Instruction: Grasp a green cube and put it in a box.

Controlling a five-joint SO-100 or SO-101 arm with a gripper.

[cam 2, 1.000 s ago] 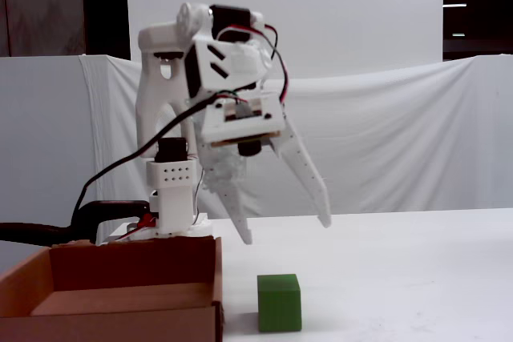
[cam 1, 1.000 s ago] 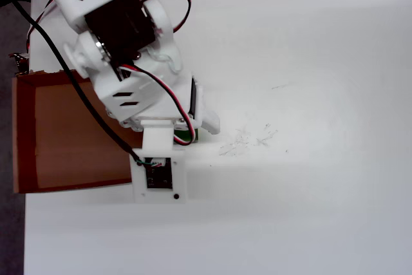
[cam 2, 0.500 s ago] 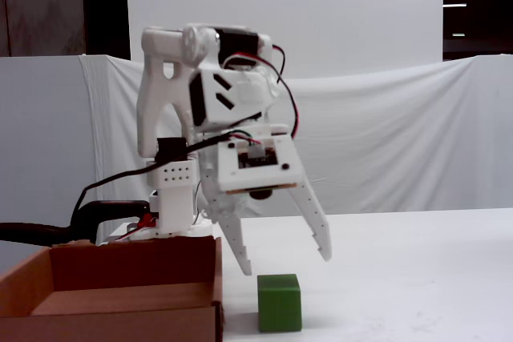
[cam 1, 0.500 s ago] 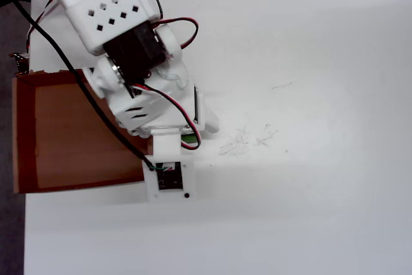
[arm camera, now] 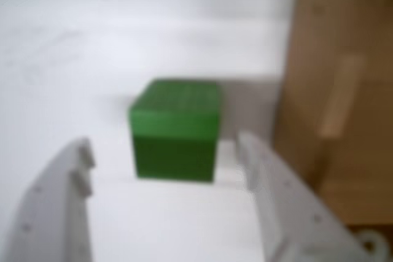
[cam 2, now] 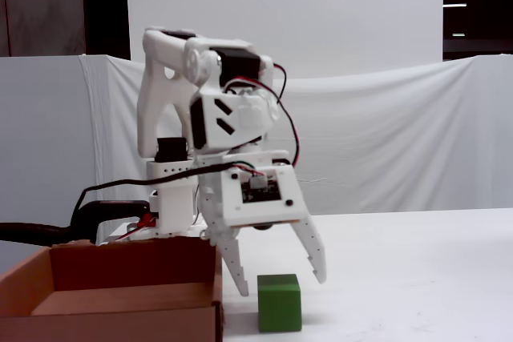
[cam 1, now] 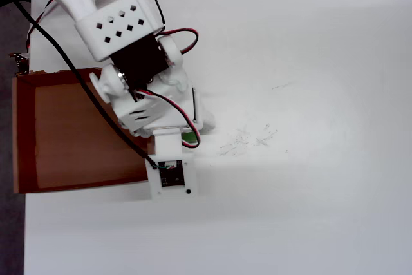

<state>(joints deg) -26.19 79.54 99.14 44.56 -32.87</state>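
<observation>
At lower centre of the fixed view the gripper (cam 2: 282,286) hung wide open and empty, fingers straddling the cube (cam 2: 279,302) — apparently lined up to close on it. The cube sat on the table, just right of the box (cam 2: 112,298).

Cube beside the box, on the table

In the fixed view, the green cube (cam 2: 279,302) sits just right of the box (cam 2: 120,298), gripper (cam 2: 280,286) above.
</observation>
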